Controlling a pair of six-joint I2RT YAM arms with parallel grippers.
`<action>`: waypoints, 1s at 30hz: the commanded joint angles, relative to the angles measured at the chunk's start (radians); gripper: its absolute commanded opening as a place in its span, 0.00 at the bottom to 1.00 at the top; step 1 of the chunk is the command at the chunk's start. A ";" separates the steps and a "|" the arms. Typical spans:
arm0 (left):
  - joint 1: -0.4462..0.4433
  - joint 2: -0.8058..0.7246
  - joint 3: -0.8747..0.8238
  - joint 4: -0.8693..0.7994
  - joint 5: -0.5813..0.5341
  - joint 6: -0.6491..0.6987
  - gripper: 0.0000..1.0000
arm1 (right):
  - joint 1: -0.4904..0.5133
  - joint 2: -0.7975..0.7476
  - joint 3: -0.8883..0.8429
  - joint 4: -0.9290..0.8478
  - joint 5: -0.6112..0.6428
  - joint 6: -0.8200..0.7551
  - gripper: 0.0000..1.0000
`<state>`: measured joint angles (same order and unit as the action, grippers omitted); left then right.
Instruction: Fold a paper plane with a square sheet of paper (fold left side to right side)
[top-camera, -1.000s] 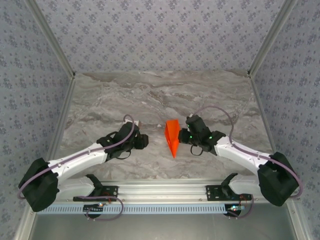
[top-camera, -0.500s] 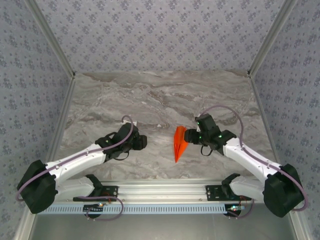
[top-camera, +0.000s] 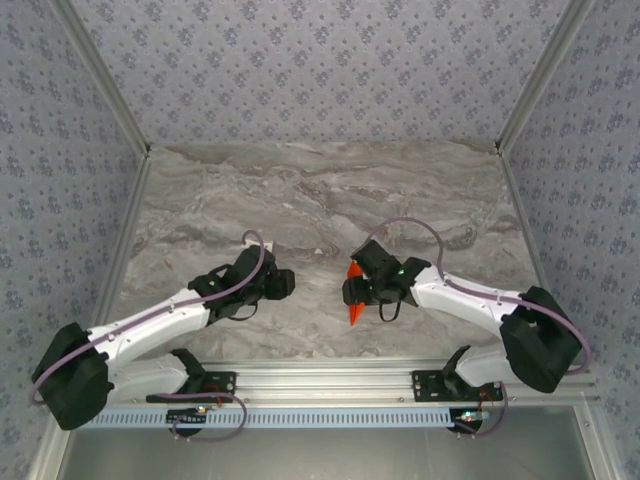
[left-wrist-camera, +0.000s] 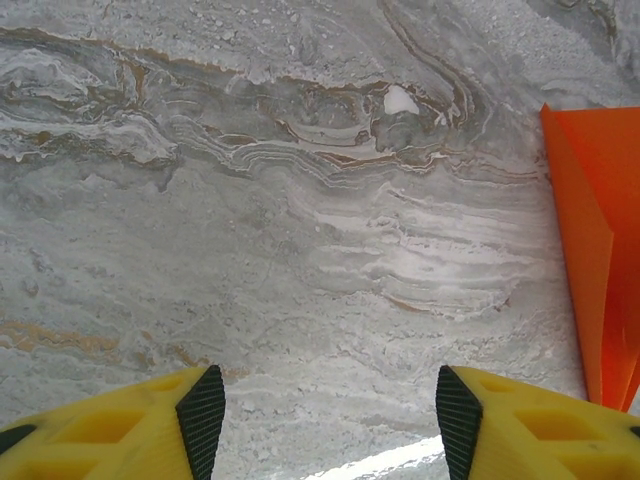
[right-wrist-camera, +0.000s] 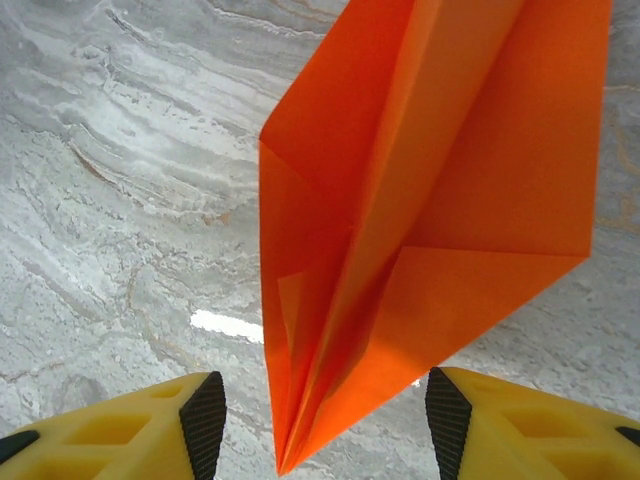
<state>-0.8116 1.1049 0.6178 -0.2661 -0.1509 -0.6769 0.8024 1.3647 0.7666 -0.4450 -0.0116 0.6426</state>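
The square sheet of paper is folded into a bright orange pointed wedge, the paper plane, lying on the marble table with its tip toward the near edge. My right gripper hovers over it and covers most of it from above. In the right wrist view the plane has a centre crease, and its tip sits between the open fingers of my right gripper with a gap on each side. My left gripper stands to the left of the plane, open over bare marble. The plane's edge shows at its right.
The grey marble tabletop stretches back to patterned walls on three sides. An aluminium rail carrying both arm bases runs along the near edge.
My right gripper opened and let go of the paper, swung out to the right, then came back left over it. The plane shifted slightly right and nearer. The left jaws widened a little.
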 joint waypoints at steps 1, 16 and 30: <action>0.003 -0.023 -0.004 -0.003 -0.022 0.009 0.61 | 0.017 0.038 0.043 -0.035 0.042 0.025 0.58; 0.003 -0.037 -0.012 -0.013 -0.032 0.011 0.63 | 0.031 0.108 0.044 -0.023 0.057 0.042 0.46; 0.003 -0.039 -0.019 -0.018 -0.033 0.007 0.63 | 0.035 0.190 0.073 -0.020 0.104 0.040 0.33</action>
<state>-0.8116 1.0863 0.6102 -0.2672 -0.1696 -0.6769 0.8330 1.5364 0.8070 -0.4454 0.0479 0.6720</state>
